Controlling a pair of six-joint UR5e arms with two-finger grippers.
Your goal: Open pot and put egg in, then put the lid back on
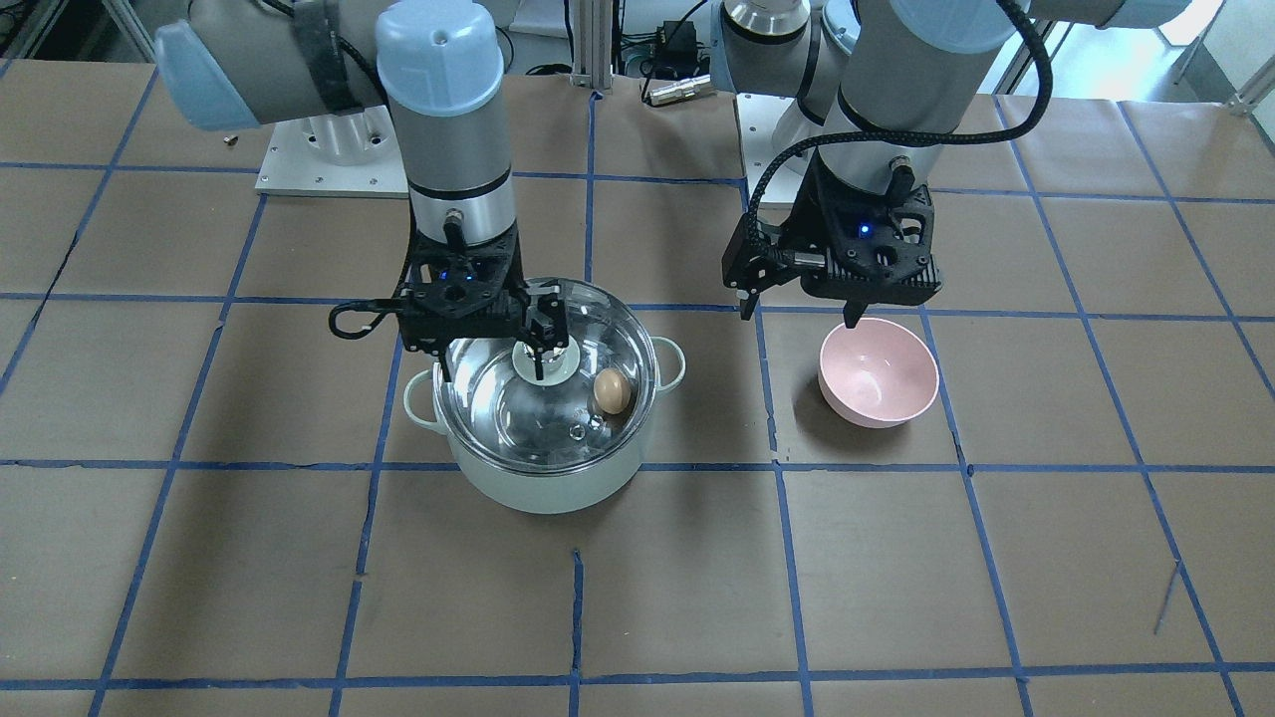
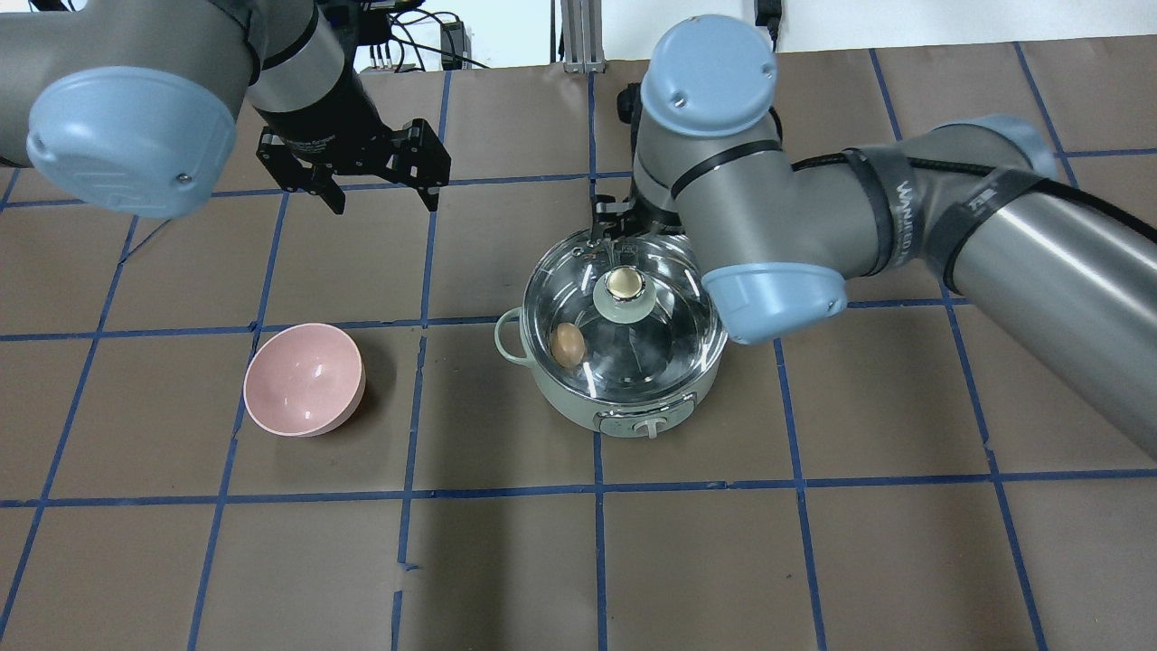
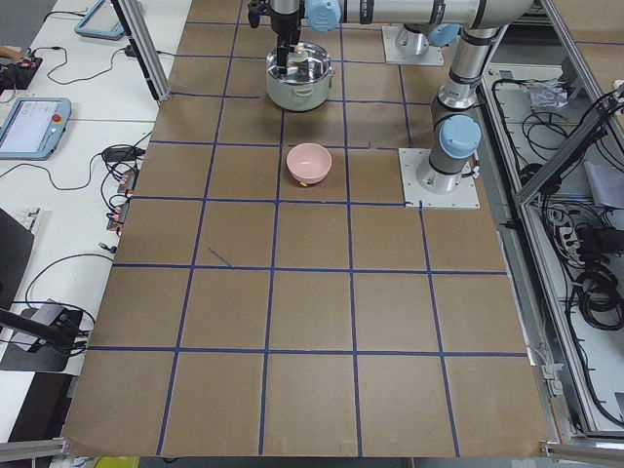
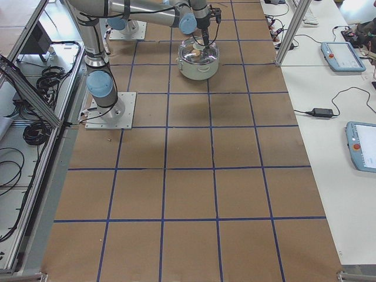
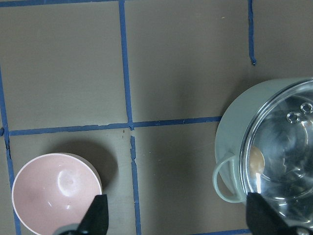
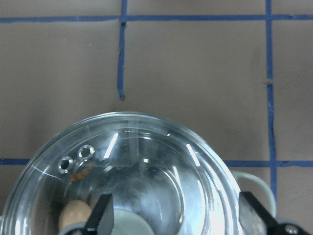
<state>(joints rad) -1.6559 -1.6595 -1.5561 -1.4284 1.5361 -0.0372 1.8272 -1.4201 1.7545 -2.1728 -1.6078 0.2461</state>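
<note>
The pale mint-green pot (image 1: 538, 485) (image 2: 578, 411) stands mid-table with the clear glass lid (image 1: 518, 410) (image 2: 653, 354) lying on it. The brown egg (image 1: 612, 391) (image 2: 568, 344) lies inside the pot and shows through the glass, also in the right wrist view (image 6: 76, 215). My right gripper (image 1: 493, 363) (image 6: 176, 218) hangs over the lid with its jaws wide apart, off to one side of the knob (image 2: 622, 291) and holding nothing. My left gripper (image 1: 797, 314) (image 5: 181, 215) is open and empty, above the table just behind the pink bowl.
A pink bowl (image 1: 879, 373) (image 2: 303, 380) (image 5: 54, 193) sits on the table on my left side, one grid square from the pot. The brown table cover (image 1: 697, 597) carries a blue tape grid. The arm base plates stand at the robot's edge.
</note>
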